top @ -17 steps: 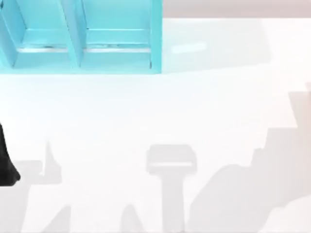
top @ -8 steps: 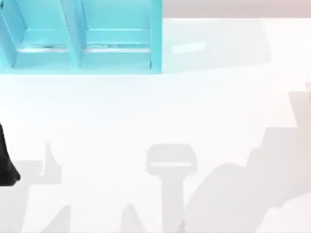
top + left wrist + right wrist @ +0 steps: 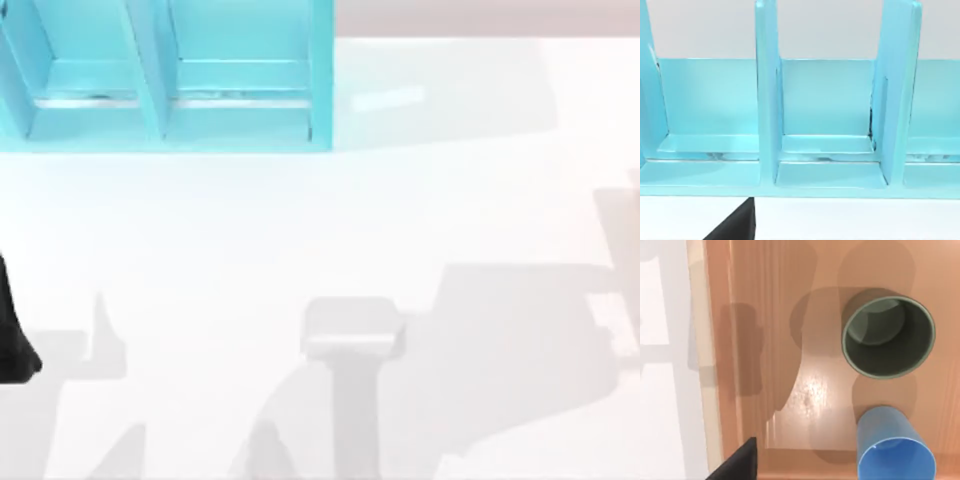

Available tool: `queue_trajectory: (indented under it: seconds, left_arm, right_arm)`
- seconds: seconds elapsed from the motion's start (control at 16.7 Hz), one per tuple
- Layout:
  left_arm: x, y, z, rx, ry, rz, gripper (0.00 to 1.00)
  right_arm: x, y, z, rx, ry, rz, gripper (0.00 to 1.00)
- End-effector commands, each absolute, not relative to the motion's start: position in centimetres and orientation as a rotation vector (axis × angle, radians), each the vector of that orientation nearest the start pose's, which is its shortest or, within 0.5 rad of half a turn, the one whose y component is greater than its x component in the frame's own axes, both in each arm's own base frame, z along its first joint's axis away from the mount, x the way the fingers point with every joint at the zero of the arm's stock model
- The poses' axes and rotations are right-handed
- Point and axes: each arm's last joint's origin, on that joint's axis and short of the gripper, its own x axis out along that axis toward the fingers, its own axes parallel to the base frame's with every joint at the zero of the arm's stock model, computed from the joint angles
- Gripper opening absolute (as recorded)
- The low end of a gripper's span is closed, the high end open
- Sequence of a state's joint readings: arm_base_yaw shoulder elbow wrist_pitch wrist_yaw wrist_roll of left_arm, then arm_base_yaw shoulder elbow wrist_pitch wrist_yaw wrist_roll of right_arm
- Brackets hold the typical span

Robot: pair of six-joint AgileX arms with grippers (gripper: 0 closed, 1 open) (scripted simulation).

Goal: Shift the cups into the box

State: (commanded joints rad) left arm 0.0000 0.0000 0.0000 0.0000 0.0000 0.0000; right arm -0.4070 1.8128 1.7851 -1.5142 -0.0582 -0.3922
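Looking down from my right wrist: olive-grey cup (image 3: 888, 336) and blue cup (image 3: 894, 450) stand upright, near each other, inside a wooden box (image 3: 775, 365) (finger spread: cannot tell). Top view: turquoise rack (image 3: 165, 75) on white tabletop (image 3: 320, 230).

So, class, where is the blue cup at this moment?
In the right wrist view, the blue cup stands upright on a wooden surface, right beside the olive-grey cup, with a small gap between them.

Matte black arm (image 3: 12, 335), plain black angular wedge (image 3: 737, 462), unmarked
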Motion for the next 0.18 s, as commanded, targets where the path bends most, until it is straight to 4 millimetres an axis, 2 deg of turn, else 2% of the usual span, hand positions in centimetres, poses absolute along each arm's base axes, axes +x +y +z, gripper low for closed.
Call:
queue_trajectory:
  seconds: [0.18]
  left_arm:
    - [10.57,-0.12,16.0,0.0,0.0,0.0,1.0]
  right_arm:
    - [31.15,-12.72,31.9,0.041,1.518,0.026,1.0]
